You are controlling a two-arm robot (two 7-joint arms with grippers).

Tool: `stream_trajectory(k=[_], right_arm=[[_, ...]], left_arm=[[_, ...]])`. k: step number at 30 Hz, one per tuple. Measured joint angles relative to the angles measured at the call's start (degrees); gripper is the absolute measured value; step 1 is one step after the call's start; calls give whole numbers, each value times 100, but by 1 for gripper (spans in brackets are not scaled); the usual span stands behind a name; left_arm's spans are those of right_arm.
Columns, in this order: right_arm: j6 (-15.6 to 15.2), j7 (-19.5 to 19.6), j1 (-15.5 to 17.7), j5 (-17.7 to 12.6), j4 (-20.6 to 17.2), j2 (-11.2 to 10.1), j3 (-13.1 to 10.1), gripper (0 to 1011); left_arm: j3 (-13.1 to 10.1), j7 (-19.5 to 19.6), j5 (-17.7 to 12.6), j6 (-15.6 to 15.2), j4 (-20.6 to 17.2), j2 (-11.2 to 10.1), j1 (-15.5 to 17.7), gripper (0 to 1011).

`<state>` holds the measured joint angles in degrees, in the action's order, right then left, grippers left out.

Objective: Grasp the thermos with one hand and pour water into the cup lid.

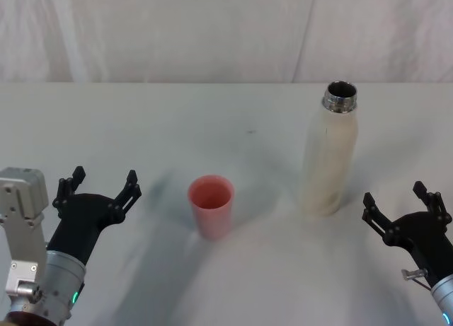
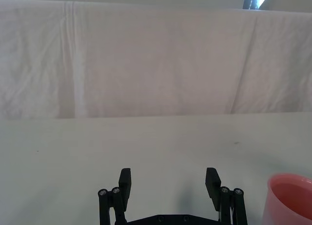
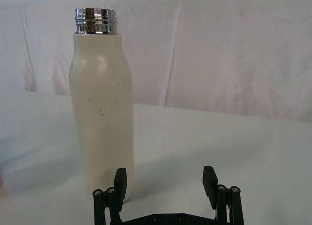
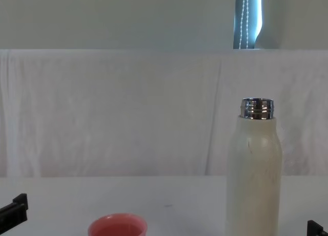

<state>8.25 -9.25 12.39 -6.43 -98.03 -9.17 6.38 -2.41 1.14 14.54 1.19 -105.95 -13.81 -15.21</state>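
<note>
The thermos [image 1: 329,156] stands upright on the table [image 1: 212,121], right of centre, its cap off and its silver neck [image 1: 340,97] open. The head view looks down into that dark mouth; the chest view shows the thermos [image 4: 254,169] from the side, and the right wrist view shows faint scratches on its cream wall [image 3: 101,117].

The cup [image 1: 211,206] stands upright to its left, well apart from it, near the table's middle. The head view shows its pink inside, with no water that can be made out. In the chest view only its rim [image 4: 117,226] shows at the lower edge.

The right gripper [image 1: 403,202] hovers near the thermos, on the near right side, fingers spread, holding nothing. Its wrist view puts the thermos just ahead of one finger [image 3: 120,182], off the gap's centre.

The left gripper [image 1: 99,187] sits at the table's near left, also spread and empty. Its wrist view catches the cup [image 2: 290,198] off to one side.

A white cloth [image 4: 128,113] hangs behind the table.
</note>
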Motion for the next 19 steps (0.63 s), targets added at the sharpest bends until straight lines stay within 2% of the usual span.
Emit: stream_trajectory(k=[19], right_arm=[[0,0,0,0,0,0,0,1001]], left_arm=[[0,0,0,0,0,0,0,1001]])
